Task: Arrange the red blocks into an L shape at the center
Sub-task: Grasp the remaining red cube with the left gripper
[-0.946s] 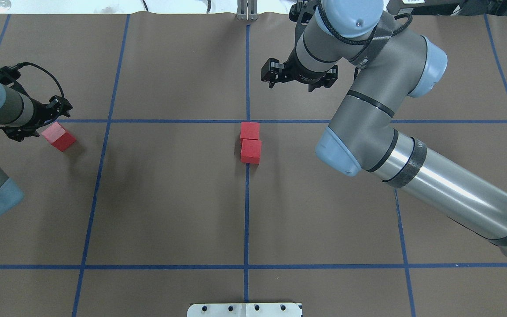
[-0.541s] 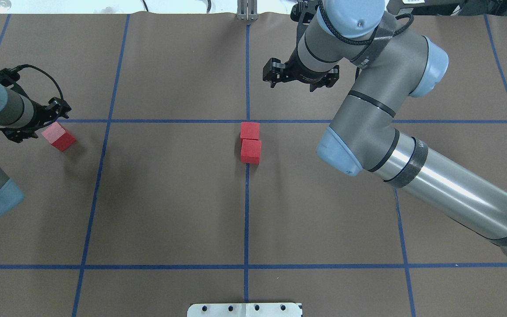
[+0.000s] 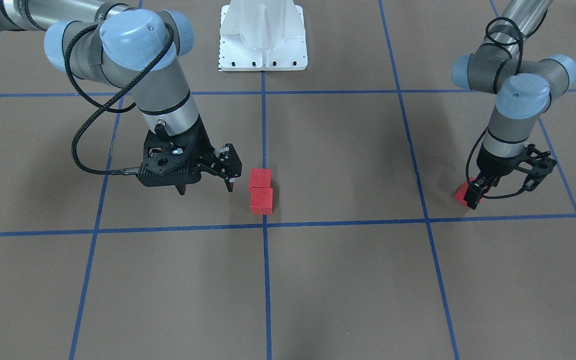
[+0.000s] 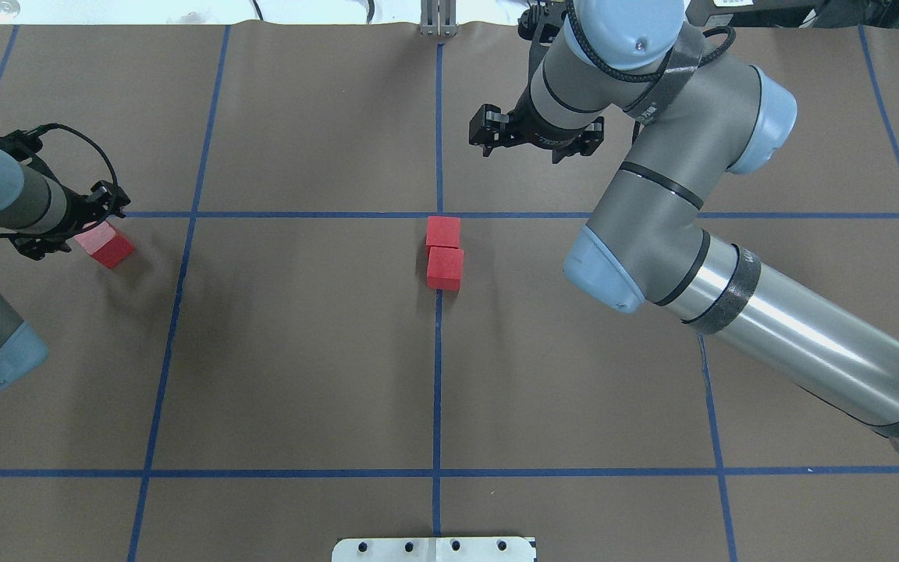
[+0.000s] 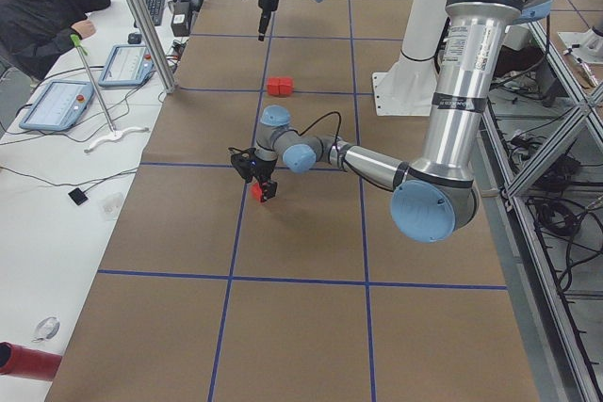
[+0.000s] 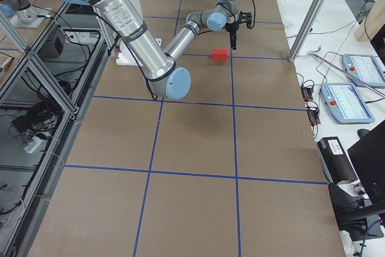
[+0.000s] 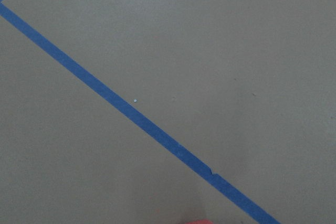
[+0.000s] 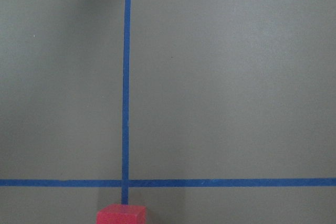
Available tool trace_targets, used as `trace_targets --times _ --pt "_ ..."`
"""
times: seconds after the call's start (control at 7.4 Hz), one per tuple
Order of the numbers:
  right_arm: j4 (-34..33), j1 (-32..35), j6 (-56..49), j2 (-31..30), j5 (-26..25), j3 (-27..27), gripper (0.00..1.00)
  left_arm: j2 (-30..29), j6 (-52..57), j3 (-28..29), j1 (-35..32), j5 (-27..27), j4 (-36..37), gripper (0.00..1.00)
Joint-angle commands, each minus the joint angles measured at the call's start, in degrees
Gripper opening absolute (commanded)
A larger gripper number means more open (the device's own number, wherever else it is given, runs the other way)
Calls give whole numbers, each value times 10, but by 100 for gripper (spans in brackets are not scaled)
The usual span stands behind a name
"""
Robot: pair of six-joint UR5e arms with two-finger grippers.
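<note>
Two blocks (image 4: 445,268) touch by the center (image 4: 438,215). The third block (image 4: 112,250) sits to the left of them, beside the spread left gripper (image 3: 501,195). The right gripper (image 3: 205,189) hangs spread, empty.

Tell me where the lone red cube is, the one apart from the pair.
The small matte red cube sits at the overhead view's far left, just below a blue tape line, right beside the left gripper.

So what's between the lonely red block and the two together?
Between the lone block and the pair: just bare table and one blue line crossing it, seen in the overhead view.
</note>
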Motion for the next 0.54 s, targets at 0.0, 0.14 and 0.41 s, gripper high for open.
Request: trace_targets --times 0.0,0.14,0.41 --pt "0 0 0 -2 -1 1 99 0 0 4 4 0 -1 93" --pt "2 0 0 -10 -1 2 99 0 0 9 4 -1 -3 74" --pt "3 -1 0 -12 -2 5 99 0 1 2 4 -2 -3 9"
